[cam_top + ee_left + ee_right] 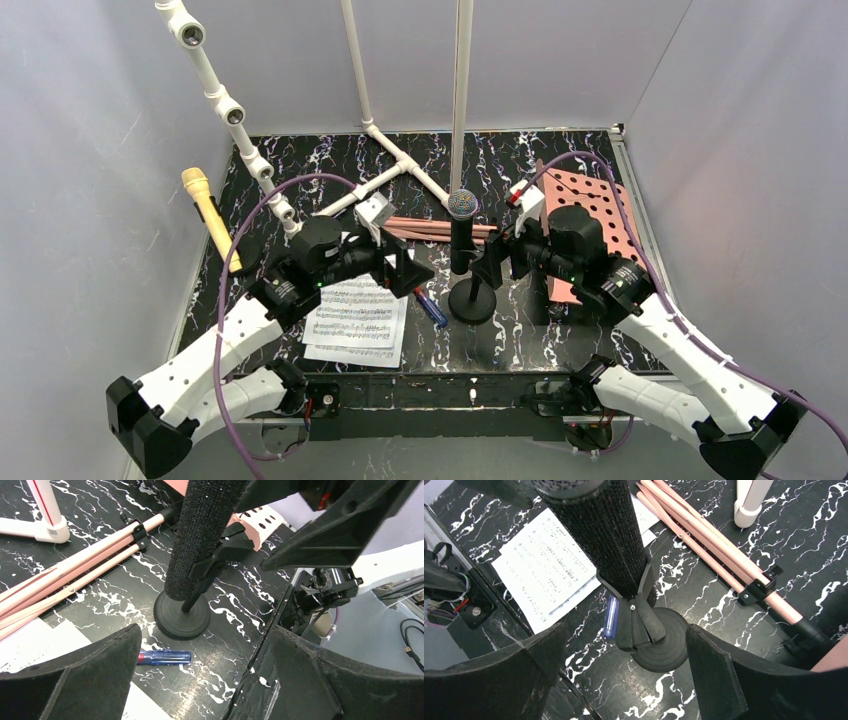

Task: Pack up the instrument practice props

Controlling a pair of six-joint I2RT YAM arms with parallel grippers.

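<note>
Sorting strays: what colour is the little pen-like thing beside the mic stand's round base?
Pen-like thing: blue with a red end; clearest in left wrist view.

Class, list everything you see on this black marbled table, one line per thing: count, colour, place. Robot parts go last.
yellow microphone: one, yellow, far left, tilted
black microphone: one, black with grey head, upright, centre
mic pole: one, black, round base, under the black microphone
sheet-music pages: at least two, white, near left of centre
music board: one, pink, perforated, right rear
tripod legs: folded bundle, copper, lying centre
small tool: one, blue handle, between pages and pole base
pipe frame: one, white, rear
left gripper: black, open, left of pole
right gripper: black, open, right of pole
</note>
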